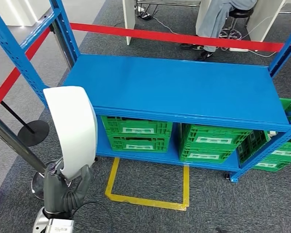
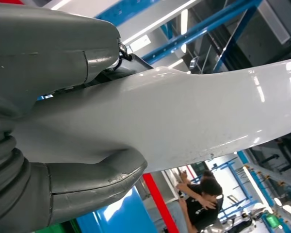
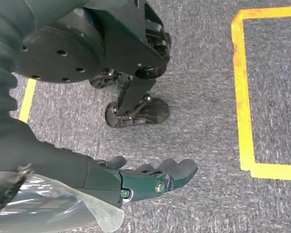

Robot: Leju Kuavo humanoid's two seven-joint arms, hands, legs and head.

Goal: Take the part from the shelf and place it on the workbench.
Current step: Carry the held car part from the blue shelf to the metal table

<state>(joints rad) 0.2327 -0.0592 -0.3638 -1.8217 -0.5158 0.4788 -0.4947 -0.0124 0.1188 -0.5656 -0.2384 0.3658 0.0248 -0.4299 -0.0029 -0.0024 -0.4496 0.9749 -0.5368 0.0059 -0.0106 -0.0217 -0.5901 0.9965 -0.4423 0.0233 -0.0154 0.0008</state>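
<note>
The part [image 1: 72, 128] is a glossy white curved shell, no writing on it, gripped upright by the left hand [image 1: 65, 187] in front of the blue shelf [image 1: 173, 87]. Right hand [image 3: 151, 179] hangs with fingers straight, holding nothing. Crate [image 1: 137, 133] labels are unreadable.

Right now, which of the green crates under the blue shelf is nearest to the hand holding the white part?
The leftmost green crate stack, under the shelf's left end. It is closest to the left hand gripping the white part; the other crates sit further right.
</note>
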